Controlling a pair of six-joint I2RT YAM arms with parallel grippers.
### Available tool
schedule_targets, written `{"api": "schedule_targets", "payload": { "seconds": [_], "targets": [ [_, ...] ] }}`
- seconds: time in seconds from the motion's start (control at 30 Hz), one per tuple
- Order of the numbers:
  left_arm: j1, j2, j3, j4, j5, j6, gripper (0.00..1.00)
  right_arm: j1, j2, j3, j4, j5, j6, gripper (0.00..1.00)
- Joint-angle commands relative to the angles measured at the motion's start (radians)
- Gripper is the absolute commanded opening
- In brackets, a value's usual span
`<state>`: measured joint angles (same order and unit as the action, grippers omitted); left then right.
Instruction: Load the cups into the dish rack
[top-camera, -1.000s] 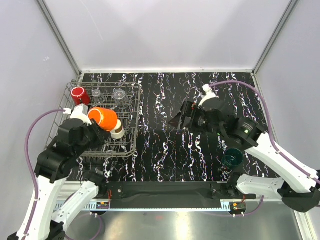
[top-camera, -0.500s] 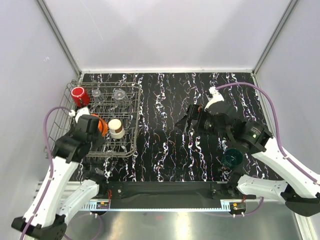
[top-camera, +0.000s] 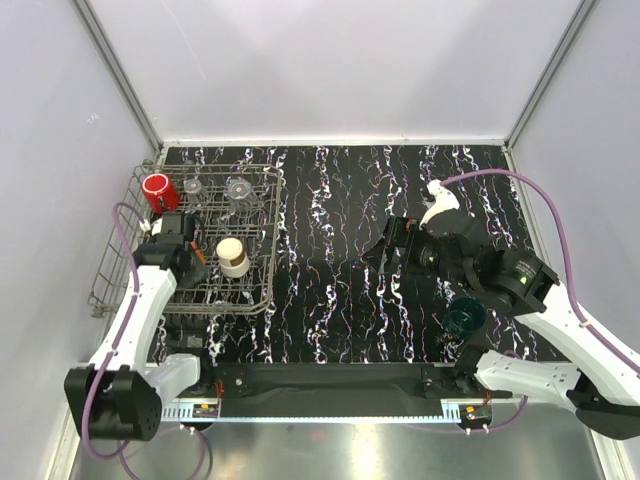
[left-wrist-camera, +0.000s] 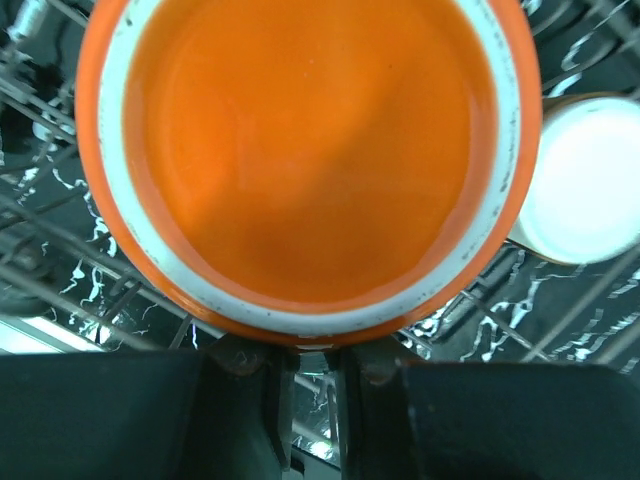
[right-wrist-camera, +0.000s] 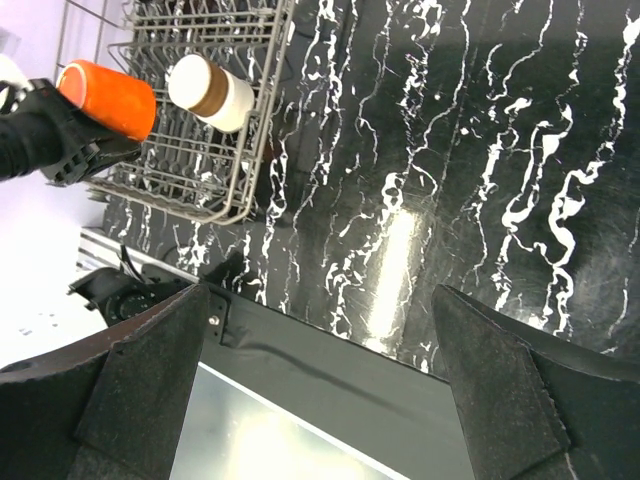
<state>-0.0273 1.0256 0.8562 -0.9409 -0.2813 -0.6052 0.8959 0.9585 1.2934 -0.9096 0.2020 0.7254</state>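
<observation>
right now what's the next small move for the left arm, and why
Probably ease the orange cup down between the tines, then open. The left gripper is shut on its handle, holding it over the dish rack beside the cream cup, and it doesn't look seated yet.

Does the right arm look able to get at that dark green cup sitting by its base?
Probably yes. The right gripper is open and empty, and nothing crowds the dark green cup. It sits partly beneath the arm itself, though, so folding back may be awkward.
</observation>
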Motion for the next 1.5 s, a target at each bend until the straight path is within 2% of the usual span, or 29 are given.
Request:
{"api": "schedule_targets", "payload": {
  "seconds": [0.0, 0.3, 0.57, 0.83, 0.87, 0.9, 0.97, 1.17, 1.23, 1.4, 1.43, 1.47],
  "targets": [
    [0.006, 0.025, 0.001, 0.142, -0.009, 0.004, 0.0, -0.003, -0.007, 0.009, 0.0, 0.043, -0.029, 1.0],
    [0.007, 0.122, -0.025, 0.178, -0.073, -0.024, 0.0, -0.002, -0.004, -0.025, 0.025, 0.028, -0.02, 1.0],
    [0.007, 0.235, -0.009, 0.211, -0.091, -0.015, 0.0, -0.003, -0.007, -0.032, 0.029, 0.019, -0.012, 1.0],
    [0.013, 0.283, -0.023, 0.226, -0.078, -0.053, 0.0, -0.002, -0.021, -0.04, 0.023, 0.025, -0.011, 1.0],
    [0.013, 0.283, -0.029, 0.231, -0.079, -0.06, 0.13, -0.002, -0.021, -0.042, 0.023, 0.025, -0.008, 1.0],
    [0.013, 0.28, -0.034, 0.234, -0.081, -0.07, 0.2, -0.002, -0.021, -0.043, 0.025, 0.025, -0.009, 1.0],
    [0.013, 0.275, -0.054, 0.254, -0.07, -0.082, 0.27, 0.0, -0.023, -0.045, 0.026, 0.027, -0.007, 1.0],
    [0.013, 0.297, -0.069, 0.266, -0.056, -0.09, 0.34, -0.002, -0.018, -0.049, 0.031, 0.016, -0.001, 1.0],
    [0.015, 0.292, -0.078, 0.269, -0.053, -0.094, 0.41, -0.002, -0.018, -0.048, 0.029, 0.013, 0.0, 1.0],
    [0.018, 0.255, -0.077, 0.257, -0.053, -0.094, 0.69, -0.002, -0.017, -0.04, 0.026, 0.014, 0.0, 1.0],
    [0.02, 0.249, -0.074, 0.252, -0.052, -0.094, 0.78, -0.002, -0.015, -0.039, 0.028, 0.013, 0.0, 1.0],
    [0.02, 0.243, -0.071, 0.248, -0.048, -0.094, 0.82, -0.002, -0.014, -0.037, 0.028, 0.011, 0.0, 1.0]
  ]
}}
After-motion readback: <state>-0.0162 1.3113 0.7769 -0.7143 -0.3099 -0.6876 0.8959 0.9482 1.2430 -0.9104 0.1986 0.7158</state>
